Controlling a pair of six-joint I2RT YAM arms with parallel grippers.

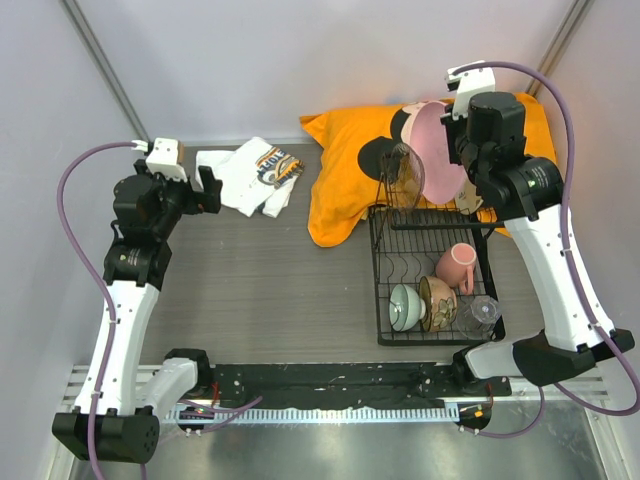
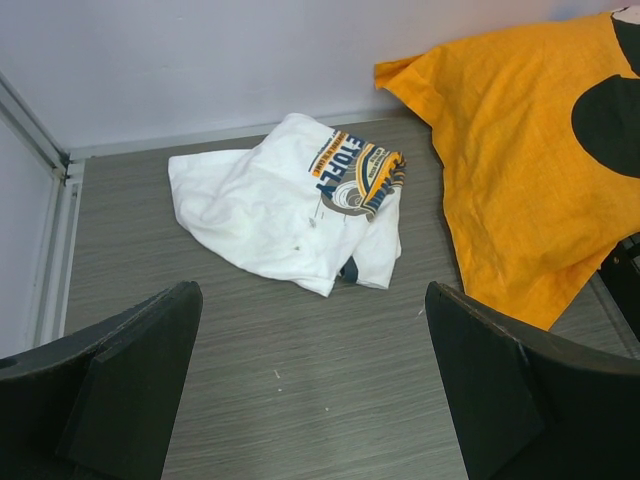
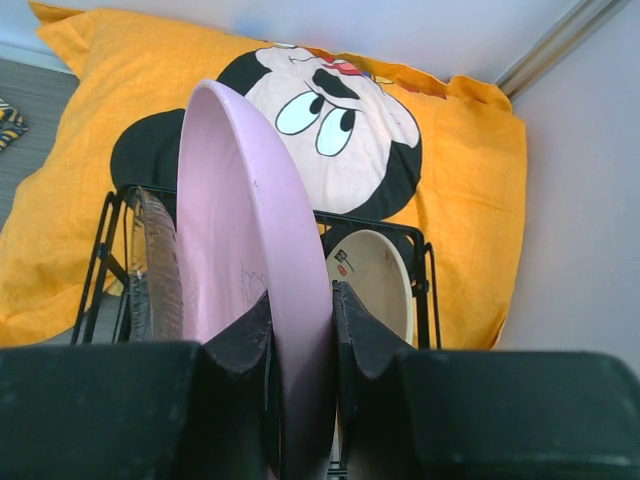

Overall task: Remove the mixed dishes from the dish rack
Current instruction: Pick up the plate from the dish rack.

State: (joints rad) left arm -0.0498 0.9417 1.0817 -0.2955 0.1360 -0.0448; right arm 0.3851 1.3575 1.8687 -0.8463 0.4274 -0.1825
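Observation:
My right gripper (image 3: 300, 300) is shut on the rim of the pink plate (image 3: 240, 230), which stands on edge above the far end of the black wire dish rack (image 3: 425, 270). Seen from above, the pink plate (image 1: 432, 150) sits just left of the right gripper (image 1: 465, 178). A tan plate (image 3: 375, 280) stands upright behind it in the rack. In the near end of the dish rack (image 1: 377, 285) are a pink mug (image 1: 455, 265), a pale green bowl (image 1: 405, 305), a brown patterned bowl (image 1: 438, 303) and a clear glass (image 1: 480, 315). My left gripper (image 1: 210, 190) hangs open and holds nothing, far left over bare table (image 2: 315, 390).
An orange cartoon-mouse pillowcase (image 1: 340, 190) lies under and behind the rack's far end. A crumpled white T-shirt (image 1: 250, 175) lies at the back left, in front of my left gripper (image 2: 290, 210). Walls close the table in at the back and both sides.

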